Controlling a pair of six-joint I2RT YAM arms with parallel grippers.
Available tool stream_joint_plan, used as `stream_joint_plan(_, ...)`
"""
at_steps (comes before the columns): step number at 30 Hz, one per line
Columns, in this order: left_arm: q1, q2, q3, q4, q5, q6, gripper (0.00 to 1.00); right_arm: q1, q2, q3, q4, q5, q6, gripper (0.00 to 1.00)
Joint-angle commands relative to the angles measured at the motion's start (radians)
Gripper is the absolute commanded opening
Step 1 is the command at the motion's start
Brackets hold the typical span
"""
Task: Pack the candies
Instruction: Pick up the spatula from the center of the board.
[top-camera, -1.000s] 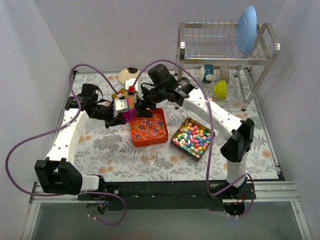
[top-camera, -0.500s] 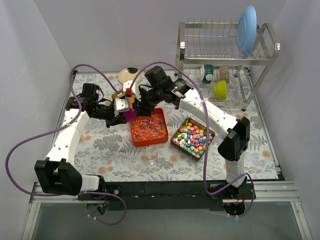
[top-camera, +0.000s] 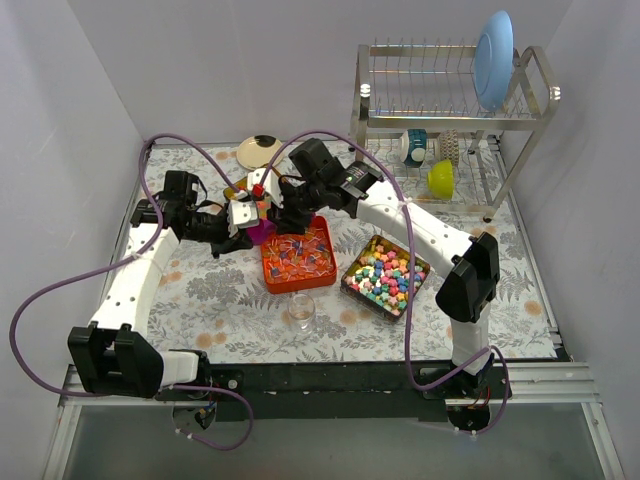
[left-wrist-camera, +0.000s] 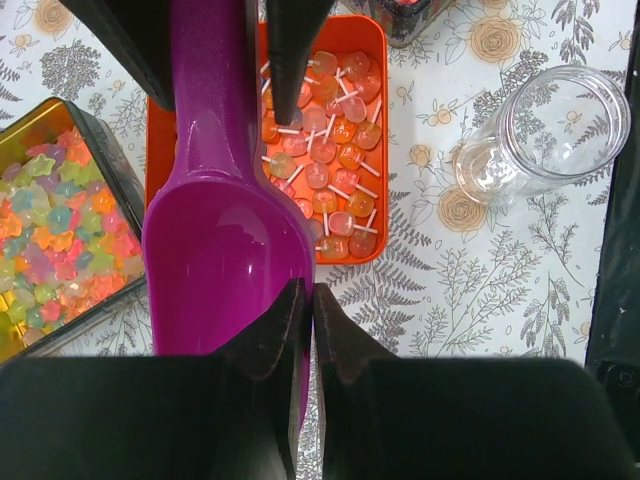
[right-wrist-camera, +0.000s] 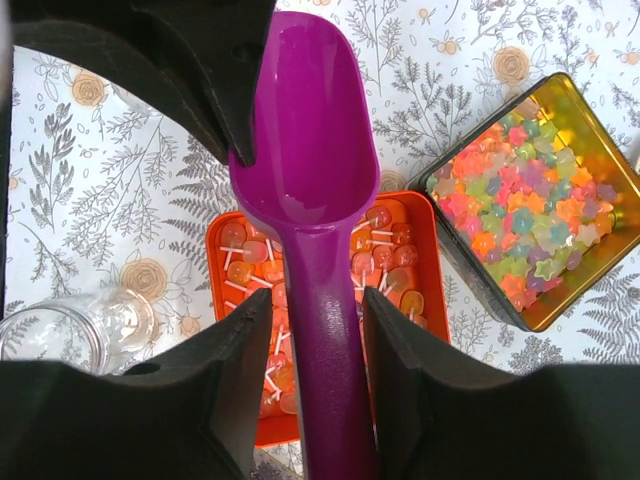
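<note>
Holding an empty scoop (right-wrist-camera: 310, 150) over the candies (left-wrist-camera: 330, 170); nothing is packed yet
The left gripper (left-wrist-camera: 305, 300) pinches the scoop's bowl lip, while the right gripper (right-wrist-camera: 312, 310) straddles the handle, and I cannot tell if it grips. Candies fill the tray (left-wrist-camera: 375, 30) mid-table and the tin (right-wrist-camera: 600, 130) toward the right edge. The jar (left-wrist-camera: 545, 130) near the front edge is empty. Only the wrist views show the bare bowl, since the grippers hide most of it from overhead

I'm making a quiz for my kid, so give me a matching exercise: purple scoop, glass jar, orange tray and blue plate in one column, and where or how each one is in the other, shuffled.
1 purple scoop
2 glass jar
3 orange tray
4 blue plate

A upright in the dish rack
B empty, beside the tray
C holds sweets on sticks
D up in the air

Pairs: 1-D, 2-B, 3-C, 4-A
</note>
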Motion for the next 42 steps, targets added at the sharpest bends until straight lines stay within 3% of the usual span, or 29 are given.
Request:
stream_joint_plan(1,-0.002,-0.061,0.007,0.059,0.04,-0.012,0.0,-0.01,-0.026,-0.004,-0.011,0.005,0.002,0.44)
stream_joint_plan(5,-0.002,-0.07,-0.003,0.094,0.041,-0.039,0.0,-0.01,-0.021,-0.007,-0.023,-0.007,-0.012,0.27)
stream_joint_plan(8,-0.002,-0.077,-0.015,0.133,0.038,-0.069,0.0,-0.01,-0.027,-0.016,-0.032,-0.015,-0.024,0.21)
stream_joint_plan(15,0.001,-0.074,-0.01,0.223,0.053,-0.142,0.0,-0.01,-0.058,-0.089,-0.027,-0.011,-0.034,0.27)
stream_joint_plan(18,0.001,-0.069,-0.01,0.237,0.06,-0.161,0.0,-0.014,-0.058,-0.091,-0.029,-0.027,-0.035,0.12)
stream_joint_plan(19,0.003,-0.069,-0.012,0.24,0.06,-0.165,0.0,-0.015,-0.057,-0.088,-0.027,-0.031,-0.035,0.02)
stream_joint_plan(22,0.003,-0.08,-0.025,0.292,0.05,-0.232,0.0,-0.024,-0.063,-0.083,-0.032,-0.027,-0.035,0.01)
stream_joint_plan(24,0.001,-0.101,-0.053,0.37,0.03,-0.283,0.12,-0.038,-0.077,-0.093,-0.029,-0.026,-0.035,0.01)
stream_joint_plan(25,0.001,-0.112,-0.061,0.395,0.026,-0.323,0.24,-0.059,-0.096,-0.097,-0.034,-0.026,-0.034,0.01)
stream_joint_plan(29,0.003,-0.141,-0.09,0.489,0.018,-0.403,0.4,-0.133,-0.173,-0.146,-0.052,-0.024,-0.043,0.01)
stream_joint_plan(38,0.02,-0.087,-0.075,0.722,0.076,-0.762,0.57,-0.251,-0.452,-0.364,-0.126,0.023,-0.095,0.01)
stream_joint_plan(41,0.021,-0.051,-0.099,0.783,0.105,-0.912,0.58,-0.279,-0.526,-0.412,-0.147,0.037,-0.089,0.01)
stream_joint_plan(42,0.02,-0.038,-0.107,0.833,0.109,-1.04,0.6,-0.282,-0.544,-0.425,-0.126,0.042,-0.074,0.01)
